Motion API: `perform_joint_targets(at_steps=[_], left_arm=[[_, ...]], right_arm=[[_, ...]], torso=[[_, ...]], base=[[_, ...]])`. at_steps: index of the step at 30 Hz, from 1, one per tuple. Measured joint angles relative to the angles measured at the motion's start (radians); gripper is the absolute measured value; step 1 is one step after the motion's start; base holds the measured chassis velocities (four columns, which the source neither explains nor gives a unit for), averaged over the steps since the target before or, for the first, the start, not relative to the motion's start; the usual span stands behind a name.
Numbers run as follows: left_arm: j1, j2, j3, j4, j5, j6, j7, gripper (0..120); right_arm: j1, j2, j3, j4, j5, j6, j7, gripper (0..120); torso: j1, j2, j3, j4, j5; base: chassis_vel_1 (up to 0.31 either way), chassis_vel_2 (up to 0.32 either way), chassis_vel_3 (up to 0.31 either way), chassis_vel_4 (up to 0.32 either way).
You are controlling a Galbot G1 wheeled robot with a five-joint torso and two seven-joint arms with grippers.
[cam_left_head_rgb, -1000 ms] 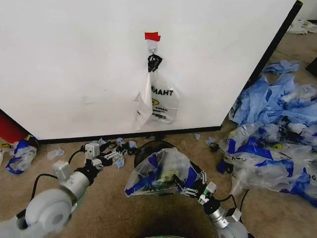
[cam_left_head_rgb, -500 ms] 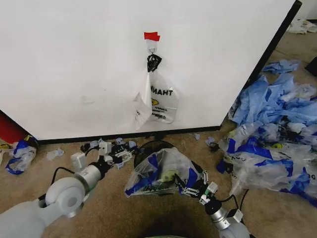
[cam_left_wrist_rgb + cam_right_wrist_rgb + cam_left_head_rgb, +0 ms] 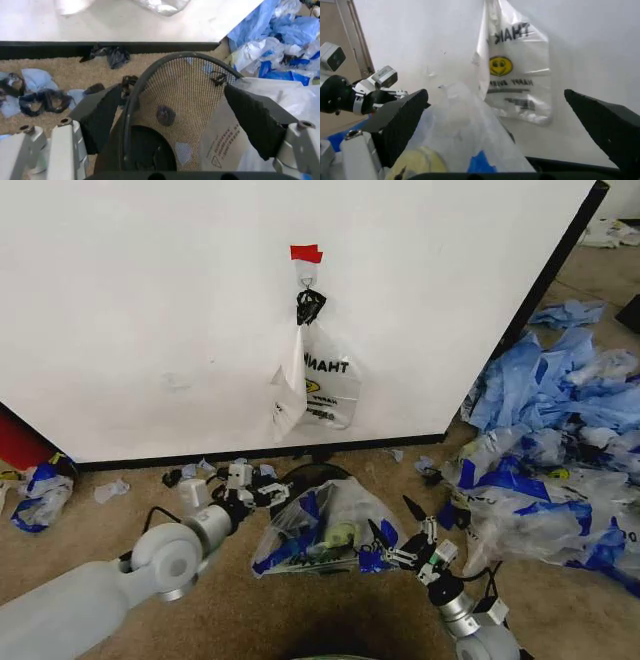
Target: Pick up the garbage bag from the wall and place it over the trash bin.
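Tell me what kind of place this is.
Probably a staged robot test area, not a home: a freestanding white wall panel on carpet, one trash bin before it, and heaped blue and clear bags alongside.

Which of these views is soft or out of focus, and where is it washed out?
Head view: the left arm's near links blur at the bottom edge, and the wall is evenly bright. Left wrist view: trash bin mesh sharp, fingers soft. Right wrist view: overexposed, hazing the garbage bag, though the lettered bag prints clearly.
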Motion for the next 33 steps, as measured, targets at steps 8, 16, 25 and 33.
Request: perform_joint_targets(at_steps=[8, 16, 25, 33], left_arm=[[-0.089, -0.008, 0.100, 0.050, -0.013, 0.000, -0.001, 79], [-0.118, -0.015, 0.132, 0.081, -0.014, -0.003, 0.003, 67], [-0.128, -0.024, 0.146, 0.098, -0.011, -0.008, 0.005, 39], [-0.119, -0.032, 0.149, 0.103, -0.005, -0.015, 0.003, 5]], right_arm=[[-0.025, 0.009, 0.036, -0.001, 0.002, 0.000, -0.004, 100], [-0.009, 0.025, 0.032, -0.015, 0.004, 0.000, -0.004, 100], [-0.005, 0.033, 0.031, -0.030, 0.004, 0.000, -0.004, 100], [0.001, 0.036, 0.030, -0.035, 0.005, 0.000, -0.004, 100]], torso=[[0.000, 0.000, 0.000, 0.0000, -0.0002], [0.000, 0.000, 0.000, -0.0001, -0.0002], [0.000, 0.000, 0.000, -0.0001, -0.0002], [0.000, 0.000, 0.000, -0.0001, -0.0002]], base=[[0.000, 0.000, 0.000, 0.000], [0.000, 0.000, 0.000, 0.000], [0.000, 0.000, 0.000, 0.000], [0.000, 0.000, 0.000, 0.000]])
